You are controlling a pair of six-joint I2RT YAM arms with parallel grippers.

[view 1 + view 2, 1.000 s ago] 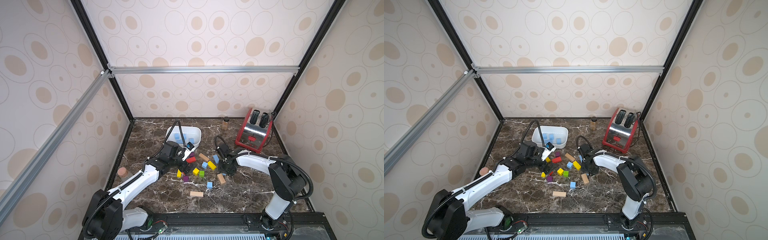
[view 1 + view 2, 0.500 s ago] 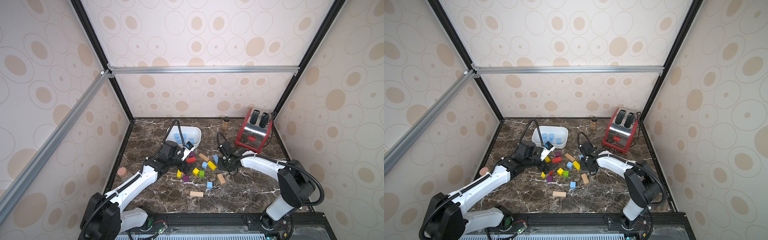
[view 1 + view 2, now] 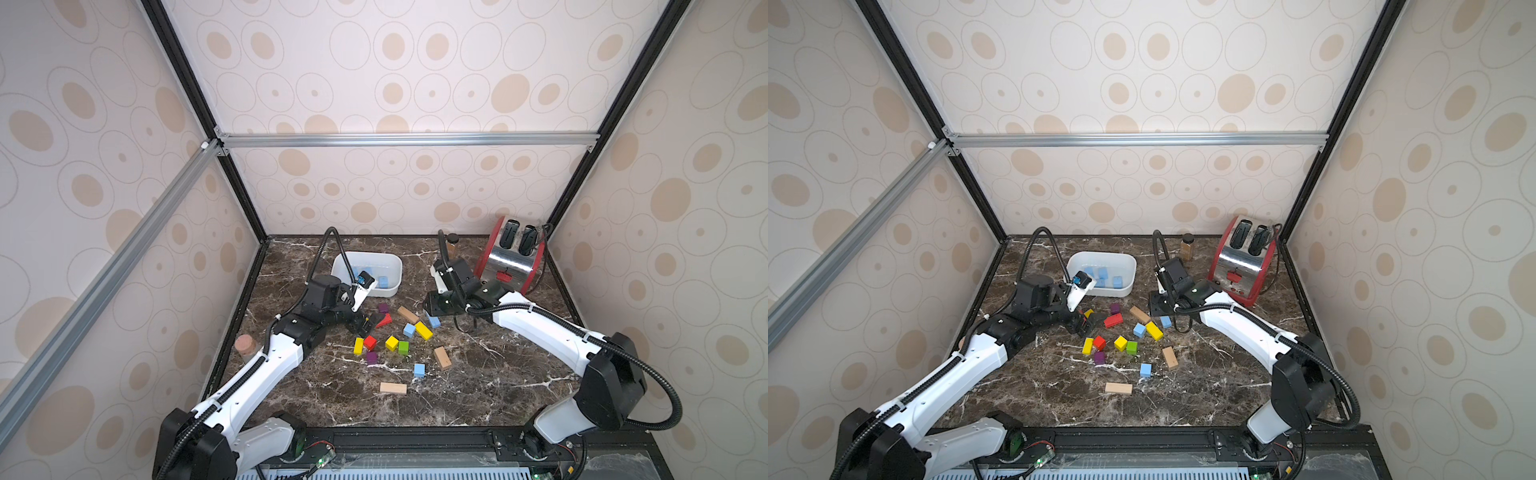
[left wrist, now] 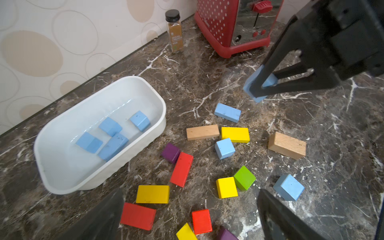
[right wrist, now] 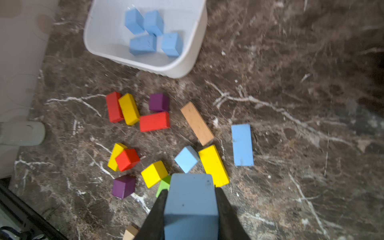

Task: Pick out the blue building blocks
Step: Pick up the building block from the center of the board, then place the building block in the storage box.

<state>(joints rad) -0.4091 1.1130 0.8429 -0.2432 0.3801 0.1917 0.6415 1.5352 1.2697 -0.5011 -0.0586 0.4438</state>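
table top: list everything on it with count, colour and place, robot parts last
dark marble table: one, brown, white veins
white plastic bin: one, white, back of table
light blue building blocks: eight, sky blue; four in bin, three loose, one held
red wooden blocks: three, red, mid-table
yellow wooden blocks: four, yellow, mid-table
purple wooden cubes: two, purple, mid-table
green wooden cube: one, green, mid-table
plain tan wooden blocks: three, tan, mid-table and front
glass spice jar: one, brown, back wall
red metal toaster: one, red and silver, back right corner
small container with pinkish top: one, left table edge
left hand: black, open, empty, over the blocks
right hand: black, shut on a light blue building block
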